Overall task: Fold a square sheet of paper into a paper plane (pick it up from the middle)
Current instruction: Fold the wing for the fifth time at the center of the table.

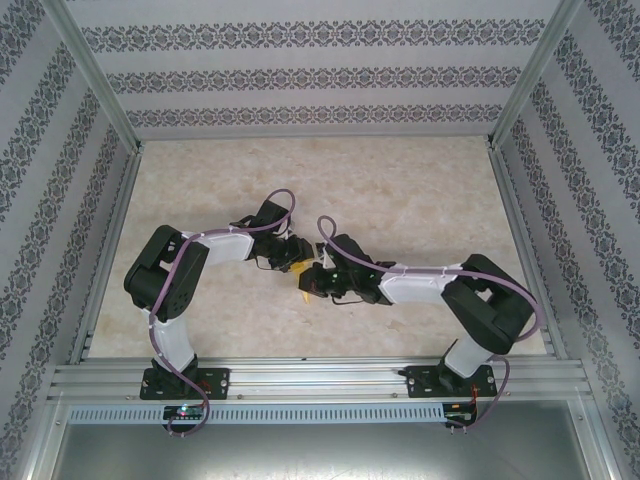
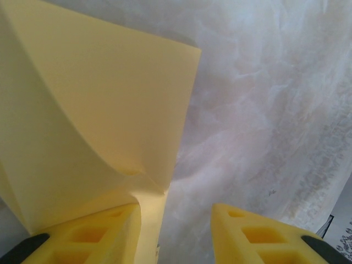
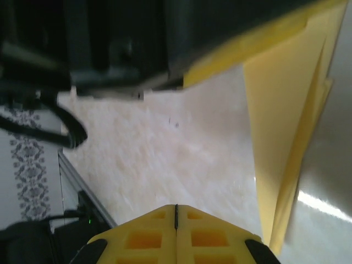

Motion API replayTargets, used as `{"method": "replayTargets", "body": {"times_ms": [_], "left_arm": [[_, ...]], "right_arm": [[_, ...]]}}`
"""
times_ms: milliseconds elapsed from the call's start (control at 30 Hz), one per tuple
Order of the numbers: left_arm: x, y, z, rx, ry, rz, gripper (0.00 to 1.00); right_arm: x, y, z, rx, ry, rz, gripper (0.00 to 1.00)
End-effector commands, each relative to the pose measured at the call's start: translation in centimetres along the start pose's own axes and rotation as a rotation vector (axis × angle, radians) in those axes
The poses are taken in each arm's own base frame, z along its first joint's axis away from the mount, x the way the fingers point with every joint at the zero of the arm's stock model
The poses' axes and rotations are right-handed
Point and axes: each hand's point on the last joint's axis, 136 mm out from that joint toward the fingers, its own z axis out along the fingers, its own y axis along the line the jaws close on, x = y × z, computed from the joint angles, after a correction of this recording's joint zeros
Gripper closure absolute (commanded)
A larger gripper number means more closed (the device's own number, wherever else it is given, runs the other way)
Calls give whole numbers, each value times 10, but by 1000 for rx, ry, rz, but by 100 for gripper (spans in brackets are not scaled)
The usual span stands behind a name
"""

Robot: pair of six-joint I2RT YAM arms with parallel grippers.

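Thin yellow creased paper sheet was seen against one finger of left gripper, jaws parted; right gripper pressed together, sheet rightward.

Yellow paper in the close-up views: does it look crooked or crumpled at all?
Yes, a little. The yellow paper bows in a curve beside the open left claw instead of lying flat, with a small dent at its fold. In the right wrist view its layered edges fan apart.
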Motion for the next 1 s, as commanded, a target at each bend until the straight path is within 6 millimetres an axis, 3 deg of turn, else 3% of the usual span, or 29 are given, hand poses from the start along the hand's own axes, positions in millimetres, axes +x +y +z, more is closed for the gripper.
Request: {"method": "replayTargets", "body": {"times_ms": [0,133,200,400,500,667,767,867,967], "left_arm": [[12,34,13,-113,33,-50,58],[12,29,11,-94,34,-39,58],[11,25,9,-82,28,-29,57],[5,10,2,-51,11,-2,56],[6,13,3,-57,9,-11,56],[7,15,7,-52,18,-27,57],[8,15,8,-56,23,-25,57],[8,15,8,-57,24,-25,57],[8,15,7,-57,25,-26,56]], "right_arm": [[-10,-18,14,39,-41,55,94],[-10,-50,13,92,-54,115,95],[2,-71,11,147,-6,152,96],[32,-108,2,273,106,168,98],[21,-85,-3,202,67,136,97],[-11,-22,-20,75,-54,15,95],[-16,0,-13,10,-49,-7,94],[-15,4,7,-8,-16,11,95],[-15,-11,20,2,-32,59,95]]}}
